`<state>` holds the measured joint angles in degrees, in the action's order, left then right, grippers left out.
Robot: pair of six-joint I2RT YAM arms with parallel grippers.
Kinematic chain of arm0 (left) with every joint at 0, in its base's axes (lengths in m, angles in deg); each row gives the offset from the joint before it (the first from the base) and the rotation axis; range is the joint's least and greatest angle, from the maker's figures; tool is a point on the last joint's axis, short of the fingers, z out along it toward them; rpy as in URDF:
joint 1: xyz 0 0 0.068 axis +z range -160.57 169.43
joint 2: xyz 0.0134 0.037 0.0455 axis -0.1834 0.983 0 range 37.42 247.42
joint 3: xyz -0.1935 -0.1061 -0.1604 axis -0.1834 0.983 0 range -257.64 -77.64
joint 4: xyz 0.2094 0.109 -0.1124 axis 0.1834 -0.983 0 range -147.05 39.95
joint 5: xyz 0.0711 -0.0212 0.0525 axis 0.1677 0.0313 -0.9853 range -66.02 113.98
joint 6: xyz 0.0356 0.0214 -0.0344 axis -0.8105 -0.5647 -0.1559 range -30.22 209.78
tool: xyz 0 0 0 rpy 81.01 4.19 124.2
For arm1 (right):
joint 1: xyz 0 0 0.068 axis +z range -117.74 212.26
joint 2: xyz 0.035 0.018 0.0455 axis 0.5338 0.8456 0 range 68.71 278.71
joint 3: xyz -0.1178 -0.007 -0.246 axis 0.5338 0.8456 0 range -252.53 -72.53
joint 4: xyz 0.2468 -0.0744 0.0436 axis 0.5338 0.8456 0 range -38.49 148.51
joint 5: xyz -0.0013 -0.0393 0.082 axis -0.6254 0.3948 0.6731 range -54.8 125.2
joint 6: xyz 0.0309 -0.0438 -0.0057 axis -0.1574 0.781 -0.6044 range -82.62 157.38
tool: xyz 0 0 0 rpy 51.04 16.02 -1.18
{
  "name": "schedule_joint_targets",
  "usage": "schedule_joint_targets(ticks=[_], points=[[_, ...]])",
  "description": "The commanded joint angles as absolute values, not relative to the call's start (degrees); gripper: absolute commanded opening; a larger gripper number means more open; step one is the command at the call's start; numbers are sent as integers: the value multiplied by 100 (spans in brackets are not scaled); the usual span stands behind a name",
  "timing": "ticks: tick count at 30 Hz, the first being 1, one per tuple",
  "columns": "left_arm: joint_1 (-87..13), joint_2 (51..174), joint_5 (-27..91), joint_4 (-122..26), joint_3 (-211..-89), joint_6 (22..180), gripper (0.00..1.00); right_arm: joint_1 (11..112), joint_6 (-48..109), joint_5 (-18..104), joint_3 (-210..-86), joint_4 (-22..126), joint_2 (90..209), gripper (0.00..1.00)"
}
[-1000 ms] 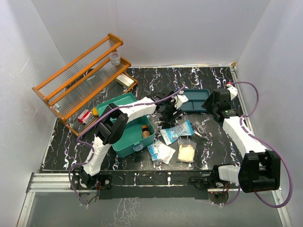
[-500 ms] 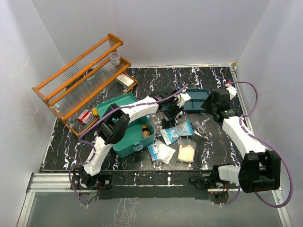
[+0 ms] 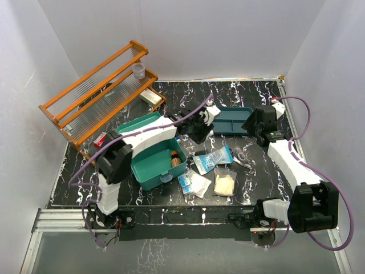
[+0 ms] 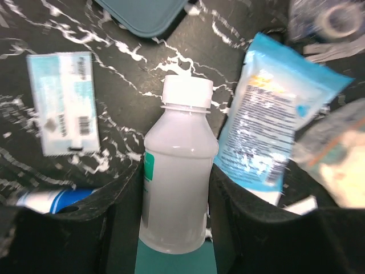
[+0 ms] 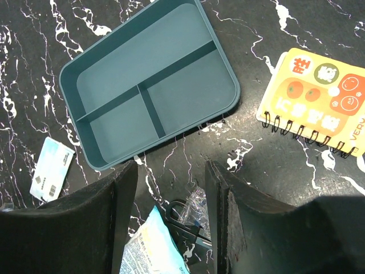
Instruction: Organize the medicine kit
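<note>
The medicine kit (image 3: 153, 166) sits open toward the left of the table, in front of the orange rack (image 3: 94, 94), its lid (image 3: 137, 123) tipped back and a small brown bottle (image 3: 175, 158) already standing inside; the left gripper (image 3: 198, 128) hangs just beyond the kit's far right corner, jaws pinching a white plastic bottle (image 4: 178, 188) across its body, cap pointing away from the wrist.

The grip looks the weakest point; the bottle is smooth and round and is held by two flat pads on its lower half only, so a quick swing toward the kit could let it twist or slide out, and it would drop among the loose blue-and-white packet (image 4: 279, 137) and the sachet (image 4: 65, 103) lying below; squeezing harder might dent the soft wall instead.

Lowering it blind into the kit could knock over the brown bottle, or catch the box rim and shove the whole kit sideways; the purple cable (image 3: 191, 111) looped over the left arm might snag as the arm folds back.

The right gripper (image 5: 171, 188) hovers with jaws spread and nothing between them, above the near edge of the flat compartment tray (image 5: 148, 85) and beside a spiral notebook (image 5: 319, 103); I judge it well apart from the left arm, so a clash seems unlikely unless it reaches across.
</note>
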<state>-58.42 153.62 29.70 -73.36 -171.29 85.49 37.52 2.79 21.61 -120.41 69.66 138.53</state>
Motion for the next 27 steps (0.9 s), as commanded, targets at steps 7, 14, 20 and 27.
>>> schedule_joint_targets(ticks=[7, 14, 20, 27], points=[[-5864, 12593, 1500, -6997, -16037, 10055, 29, 3801, 159, 2140, -12201, 6724, 13799, 48], [-5864, 11254, 499, -7991, -15263, 11934, 29, 3968, 148, 2383, -12243, 6713, 13959, 48], [-5865, 9931, 227, -9157, -14566, 13023, 27, 4125, 163, 2509, -12274, 6759, 14051, 48], [-5859, 9570, 168, -9317, -14099, 13801, 27, 4213, 102, 2486, -12280, 6875, 14119, 48]])
